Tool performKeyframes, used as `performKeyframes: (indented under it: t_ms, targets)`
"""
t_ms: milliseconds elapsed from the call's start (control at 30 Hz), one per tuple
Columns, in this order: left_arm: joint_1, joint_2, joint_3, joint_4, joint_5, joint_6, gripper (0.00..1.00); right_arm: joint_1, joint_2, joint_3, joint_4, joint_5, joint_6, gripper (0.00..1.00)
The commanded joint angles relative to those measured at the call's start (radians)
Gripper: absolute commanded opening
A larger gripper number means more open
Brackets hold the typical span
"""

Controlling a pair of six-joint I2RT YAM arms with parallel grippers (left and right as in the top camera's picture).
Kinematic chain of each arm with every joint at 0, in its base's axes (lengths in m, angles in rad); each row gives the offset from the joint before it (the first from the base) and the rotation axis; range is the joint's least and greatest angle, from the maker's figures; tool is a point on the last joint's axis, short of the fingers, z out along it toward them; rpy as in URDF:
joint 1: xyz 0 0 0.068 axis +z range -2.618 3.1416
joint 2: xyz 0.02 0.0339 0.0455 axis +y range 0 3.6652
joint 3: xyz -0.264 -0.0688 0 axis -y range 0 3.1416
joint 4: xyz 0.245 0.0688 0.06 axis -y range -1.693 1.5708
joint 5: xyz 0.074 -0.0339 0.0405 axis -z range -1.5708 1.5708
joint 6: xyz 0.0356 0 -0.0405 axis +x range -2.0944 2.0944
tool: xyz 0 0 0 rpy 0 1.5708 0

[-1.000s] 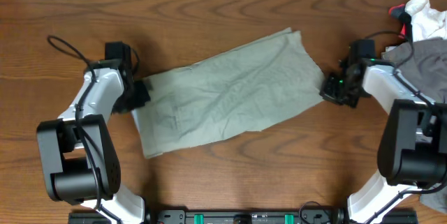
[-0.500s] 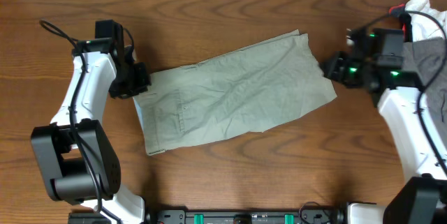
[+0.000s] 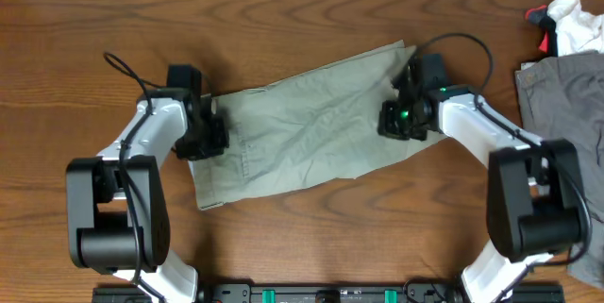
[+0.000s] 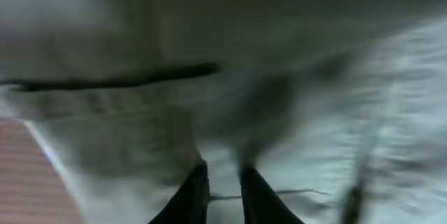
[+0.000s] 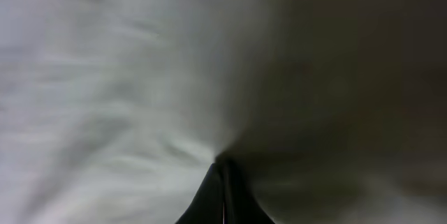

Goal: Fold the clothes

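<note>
Lift the shorts (image 3: 311,128), flat on the table (image 3: 302,20), evenly. Pull slowly with the right gripper (image 3: 393,120), pinched tight on the leg end (image 3: 401,67), and the left gripper (image 3: 209,139), nearly closed, maybe pinching the waistband (image 3: 200,185).

Overhead looking straight down, wrist views very close, all share shorts (image 3: 311,124)

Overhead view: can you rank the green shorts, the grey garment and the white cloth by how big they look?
1. shorts, largest.
2. grey garment, though the picture's edge cuts part of it off, so its full size is unsure.
3. white cloth, smallest.
</note>
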Motion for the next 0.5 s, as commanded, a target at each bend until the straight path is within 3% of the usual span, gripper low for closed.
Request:
performKeyframes:
  t_ms: [0,167,467]
  targets:
    - [0.003,0.005,-0.013,0.021,-0.121,0.016,0.19,-0.023,0.019,-0.002,-0.05,0.231,0.064,0.01]
    - [0.005,0.005,-0.008,0.072,-0.185,0.018,0.2,-0.065,0.018,-0.002,-0.208,0.463,0.156,0.01]
    - [0.006,0.005,0.154,0.035,-0.198,0.063,0.24,-0.103,-0.023,-0.001,-0.347,0.402,0.166,0.01]
